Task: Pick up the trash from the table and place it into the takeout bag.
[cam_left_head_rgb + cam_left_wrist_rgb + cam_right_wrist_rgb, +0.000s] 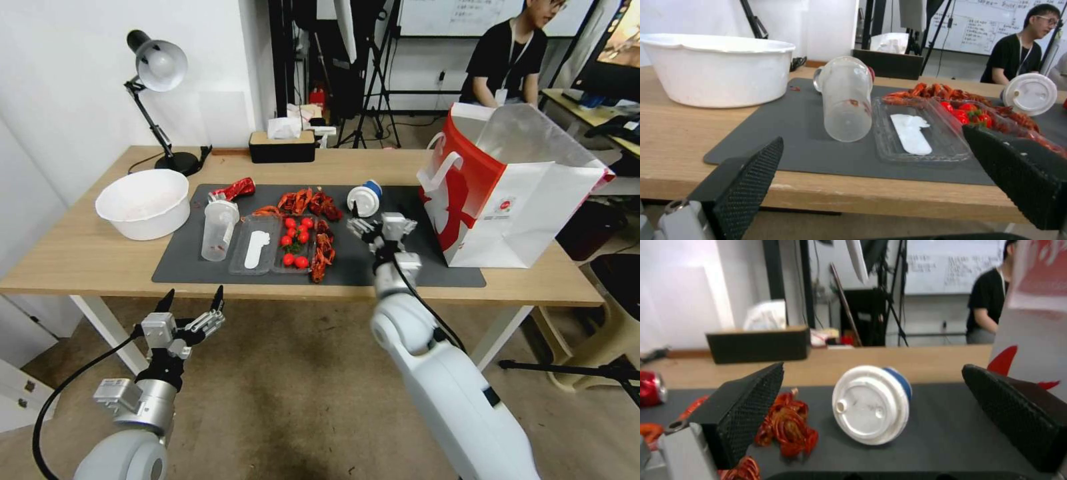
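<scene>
Head view, writing: the takeout bag [533,207] carries a small red logo on its white face; I cannot read its letters. Whiteboard writing behind is too small to read.
Right gripper [381,229]: my fingers are spread wide and hold nothing, hovering above the dark mat [413,267], near its right half.
White-and-blue cup [365,199]: on its side on the mat, lid toward me, just beyond my right fingers toward the far edge. In the right wrist view the cup [872,404] lies between my two pads [753,400], apart from both.
Takeout bag position: upright and open at the right end of the table [80,257], just beside my right gripper, its near corner over the mat's right edge.
Left gripper [193,303]: fingers parted, empty, in front of the table's near edge, off the left side.
Clear lidded plastic cup [219,230]: on its side on the mat's left part, beside a clear tray [255,253].
Crushed red can [233,189]: near the mat's far left corner.
White bowl [143,202]: on bare wood, left of the mat.
Open room: bare mat between the cup and the bag; bare wood along the near edge.
Crowding: red crayfish shells [310,201] and tomatoes [295,240] at the mat's middle, left of my right fingers.
</scene>
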{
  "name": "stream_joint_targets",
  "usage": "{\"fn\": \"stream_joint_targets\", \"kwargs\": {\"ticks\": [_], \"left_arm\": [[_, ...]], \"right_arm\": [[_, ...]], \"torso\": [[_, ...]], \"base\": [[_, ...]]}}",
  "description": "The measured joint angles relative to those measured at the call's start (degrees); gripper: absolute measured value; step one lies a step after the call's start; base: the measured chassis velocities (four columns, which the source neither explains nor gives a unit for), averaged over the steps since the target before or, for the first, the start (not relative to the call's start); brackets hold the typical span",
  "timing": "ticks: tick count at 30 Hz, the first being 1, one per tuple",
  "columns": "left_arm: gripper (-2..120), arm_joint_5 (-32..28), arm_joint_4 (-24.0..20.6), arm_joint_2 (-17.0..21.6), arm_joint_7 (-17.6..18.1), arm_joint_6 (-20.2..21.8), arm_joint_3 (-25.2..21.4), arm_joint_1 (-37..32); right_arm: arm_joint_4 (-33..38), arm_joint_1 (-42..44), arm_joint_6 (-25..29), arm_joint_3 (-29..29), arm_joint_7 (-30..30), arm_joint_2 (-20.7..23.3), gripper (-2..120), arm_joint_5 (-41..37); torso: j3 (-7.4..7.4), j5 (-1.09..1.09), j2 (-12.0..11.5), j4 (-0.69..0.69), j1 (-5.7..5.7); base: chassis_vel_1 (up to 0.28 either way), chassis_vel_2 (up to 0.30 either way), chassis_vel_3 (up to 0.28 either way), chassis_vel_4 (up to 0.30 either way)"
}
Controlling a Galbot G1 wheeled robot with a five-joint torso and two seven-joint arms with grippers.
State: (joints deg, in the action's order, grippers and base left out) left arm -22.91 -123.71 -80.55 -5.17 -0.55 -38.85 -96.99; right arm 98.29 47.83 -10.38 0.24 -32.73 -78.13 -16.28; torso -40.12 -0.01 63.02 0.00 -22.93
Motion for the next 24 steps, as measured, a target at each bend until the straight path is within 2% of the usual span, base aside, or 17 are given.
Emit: {"fn": "stream_joint_targets", "kwargs": {"ticks": [10,18,24], "left_arm": [[100,-0.96,-0.56,0.18,0.40,-0.31,-0.43,0.02],[100,-1.15,-1.31,1.00,0.50,-0.30,-0.57,-0.14],[100,-1.15,-1.27,1.00,0.51,-0.30,-0.55,-0.10]], "right_arm": [[-8.47,-9.17,-7.73,-2.76,-9.33,-4.09,100,-3.72],[-10.42,-10.63,-11.44,-1.80,-12.39,-5.45,100,-5.23],[-10.77,-10.81,-11.84,-1.44,-12.59,-5.75,100,-5.45]], "torso": [[0.01,0.00,0.00,0.00,0.00],[0.01,0.00,0.00,-0.01,0.00],[0.01,0.01,0.00,-0.01,0.00]], "base": [[0.000,0.000,0.000,0.000],[0.000,0.000,0.000,0.000],[0.000,0.000,0.000,0.000]]}}
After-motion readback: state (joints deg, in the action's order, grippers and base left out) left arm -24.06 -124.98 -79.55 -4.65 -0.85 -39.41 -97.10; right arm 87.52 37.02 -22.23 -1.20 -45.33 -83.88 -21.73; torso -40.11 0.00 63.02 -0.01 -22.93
